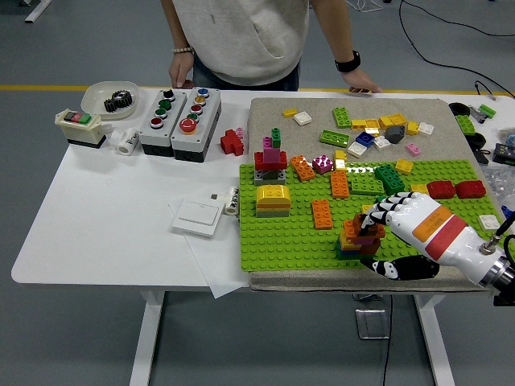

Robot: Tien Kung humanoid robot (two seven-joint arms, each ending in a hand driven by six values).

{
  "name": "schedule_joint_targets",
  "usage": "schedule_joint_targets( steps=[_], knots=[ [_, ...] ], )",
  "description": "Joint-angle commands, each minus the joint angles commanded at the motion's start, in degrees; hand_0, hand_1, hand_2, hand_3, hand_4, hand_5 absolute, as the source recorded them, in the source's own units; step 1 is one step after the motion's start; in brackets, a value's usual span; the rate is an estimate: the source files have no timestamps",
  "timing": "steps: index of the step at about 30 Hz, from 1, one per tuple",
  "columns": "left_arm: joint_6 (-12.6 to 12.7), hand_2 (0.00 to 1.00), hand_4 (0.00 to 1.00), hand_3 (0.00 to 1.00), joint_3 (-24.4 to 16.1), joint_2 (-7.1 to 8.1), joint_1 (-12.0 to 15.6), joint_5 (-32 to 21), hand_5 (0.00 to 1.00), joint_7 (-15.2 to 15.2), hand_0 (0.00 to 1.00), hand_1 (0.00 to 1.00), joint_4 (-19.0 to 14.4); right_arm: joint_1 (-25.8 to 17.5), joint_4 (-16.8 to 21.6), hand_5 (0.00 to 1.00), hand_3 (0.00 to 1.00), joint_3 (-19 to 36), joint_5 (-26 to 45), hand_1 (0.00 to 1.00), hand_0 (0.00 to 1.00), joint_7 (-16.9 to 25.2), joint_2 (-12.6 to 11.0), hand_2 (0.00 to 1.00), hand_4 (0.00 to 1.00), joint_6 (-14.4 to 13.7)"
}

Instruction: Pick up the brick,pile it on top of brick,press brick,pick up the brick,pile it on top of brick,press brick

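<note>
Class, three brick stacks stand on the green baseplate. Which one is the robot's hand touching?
The multicoloured stack nearest the table's front edge: the right hand rests on it. The yellow-topped stack and red-and-green tower stand untouched.

bricks (360, 236) glossy plastic | baseplate (282, 237) studded plastic | mat (265, 112) rough cloth
</note>
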Motion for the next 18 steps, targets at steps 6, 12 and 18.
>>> schedule_joint_targets(
  steps=[6,12,18],
  knots=[
    [0.0,0.787,0.655,0.591,-0.1,0.0,0.1,0.2,0.678,0.0,0.795,0.788,0.0,-0.5,0.5,0.457,0.573,1.0,-0.2,0.587,0.585,0.0,0.0,0.639,0.779,-0.4],
    [-0.1,0.787,0.656,0.592,-0.1,-0.01,0.1,0.1,0.678,0.0,0.795,0.787,0.0,-1.3,1.0,0.455,0.57,1.5,-0.4,0.573,0.576,0.0,-0.2,0.633,0.776,-0.3],
    [-0.1,0.787,0.655,0.592,0.0,-0.05,0.0,0.0,0.677,0.0,0.795,0.787,0.0,-1.9,1.1,0.454,0.568,1.3,-0.5,0.565,0.546,0.0,-0.2,0.626,0.775,-0.1]
  ],
)
